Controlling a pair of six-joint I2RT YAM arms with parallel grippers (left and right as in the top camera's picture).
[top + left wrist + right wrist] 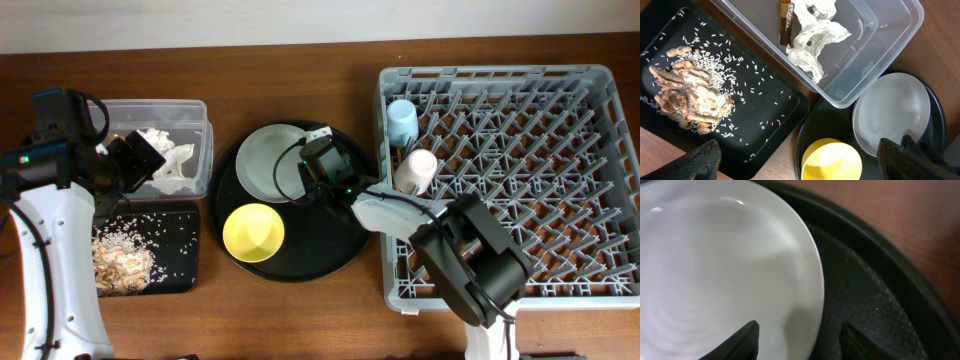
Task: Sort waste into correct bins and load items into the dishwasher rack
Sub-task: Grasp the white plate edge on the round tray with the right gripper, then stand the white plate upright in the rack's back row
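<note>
Left end effector (140, 160) hung wide apart over the clear tub (205, 112) with tissue (815, 40); right end effector (800, 340) sat apart, unclamped, astride the grey plate (715, 270) rim on the round black tray (875, 310).

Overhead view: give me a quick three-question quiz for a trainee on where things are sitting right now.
1. True or false: the yellow bowl is loaded in the dishwasher rack.
2. What lies in the clear tub? A) rice and food scraps B) crumpled tissue and a wrapper C) the grey plate
3. How many cups stand in the rack?

Key: 1 false, it sits on the round black tray. 2 B. 3 two, the pink cup and the light-blue cup.
</note>
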